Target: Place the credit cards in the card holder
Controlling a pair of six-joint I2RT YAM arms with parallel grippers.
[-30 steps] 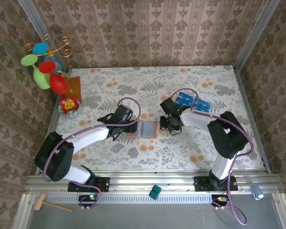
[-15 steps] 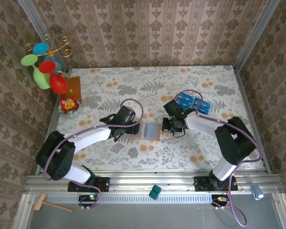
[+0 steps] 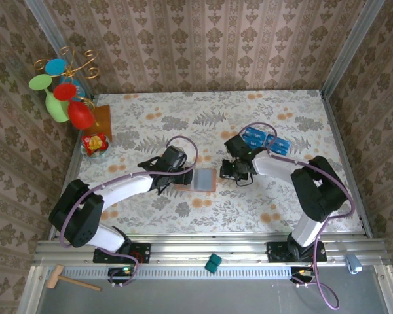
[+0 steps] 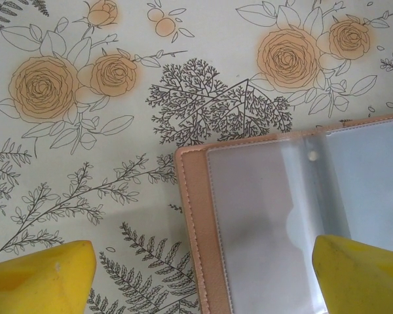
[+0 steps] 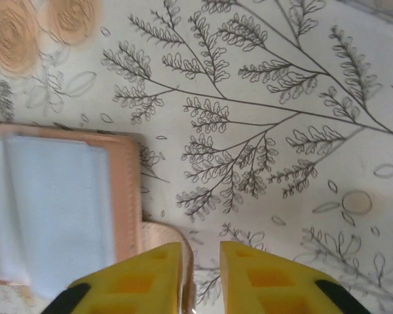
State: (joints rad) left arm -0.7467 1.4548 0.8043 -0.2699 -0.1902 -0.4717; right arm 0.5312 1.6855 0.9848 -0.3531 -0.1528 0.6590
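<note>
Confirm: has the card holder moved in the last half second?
Yes, slightly. The card holder slid left, away from the cards.

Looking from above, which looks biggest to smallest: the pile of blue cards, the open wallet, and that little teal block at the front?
1. credit cards: widest patch, though partly hidden.
2. card holder: a little smaller, so this order is unsure.
3. teal block: clearly smallest.
</note>
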